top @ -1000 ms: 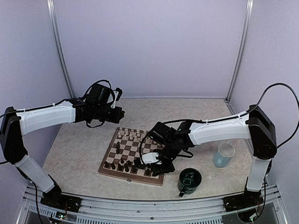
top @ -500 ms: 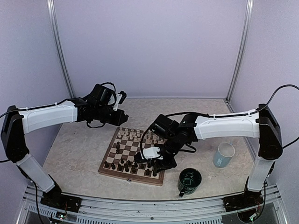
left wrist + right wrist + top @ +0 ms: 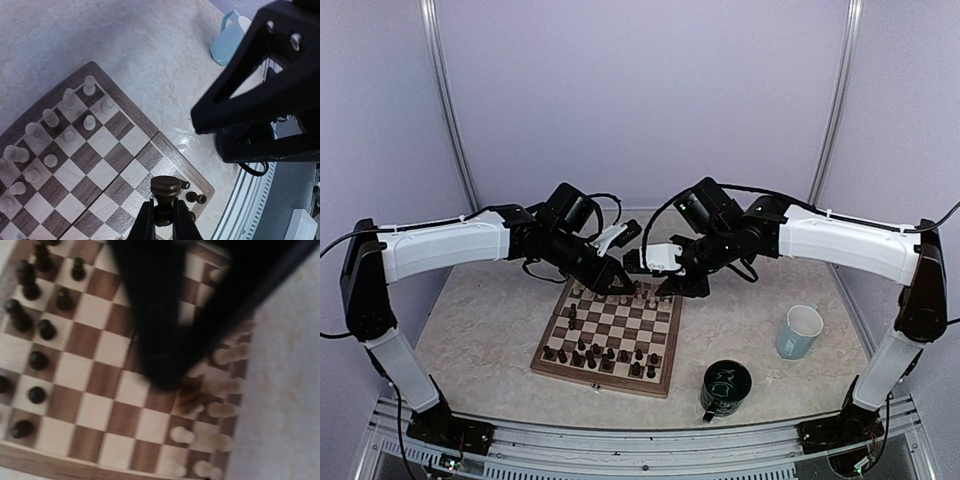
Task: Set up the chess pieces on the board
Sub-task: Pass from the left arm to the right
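**Arms meet over the board (image 3: pixel 620 322) at its 12 o'clock edge**
The left gripper (image 3: pixel 164 222) clenches a dark piece (image 3: pixel 166 187) by its neck, head left clear, likely bound for the dark ranks (image 3: pixel 595 355) at 6 o'clock. The right gripper (image 3: pixel 660 268) shows blurred, its jaws part open.

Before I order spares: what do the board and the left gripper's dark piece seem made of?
The board: probably wood, satin finish; grain streaks its dark squares. The dark piece: likely turned, stained wood, slight sheen on its rounded top; plastic is possible.
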{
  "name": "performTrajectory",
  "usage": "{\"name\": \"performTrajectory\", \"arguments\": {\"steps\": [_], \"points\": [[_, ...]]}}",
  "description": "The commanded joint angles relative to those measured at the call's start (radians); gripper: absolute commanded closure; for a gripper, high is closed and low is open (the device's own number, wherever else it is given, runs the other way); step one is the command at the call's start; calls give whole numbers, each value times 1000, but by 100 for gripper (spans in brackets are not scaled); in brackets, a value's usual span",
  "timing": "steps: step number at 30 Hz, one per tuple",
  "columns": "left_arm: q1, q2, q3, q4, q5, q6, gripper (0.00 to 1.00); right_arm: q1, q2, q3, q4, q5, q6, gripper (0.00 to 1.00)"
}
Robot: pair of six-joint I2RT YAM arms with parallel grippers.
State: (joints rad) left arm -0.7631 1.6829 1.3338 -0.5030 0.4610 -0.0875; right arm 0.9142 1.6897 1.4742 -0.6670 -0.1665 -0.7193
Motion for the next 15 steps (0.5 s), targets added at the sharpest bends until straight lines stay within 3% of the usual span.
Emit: {"name": "performTrajectory", "arguments": {"steps": [1, 5, 15], "points": [[-18, 45, 47, -80, 130, 32, 98, 6, -6, -1, 48, 69, -41, 61], [-28, 70, 52, -87, 183, 34, 98, 20, 3, 3, 43, 62, -57, 56], [-30, 104, 57, -85, 251, 41, 97, 89, 53, -11, 6, 61, -118, 56]]}}
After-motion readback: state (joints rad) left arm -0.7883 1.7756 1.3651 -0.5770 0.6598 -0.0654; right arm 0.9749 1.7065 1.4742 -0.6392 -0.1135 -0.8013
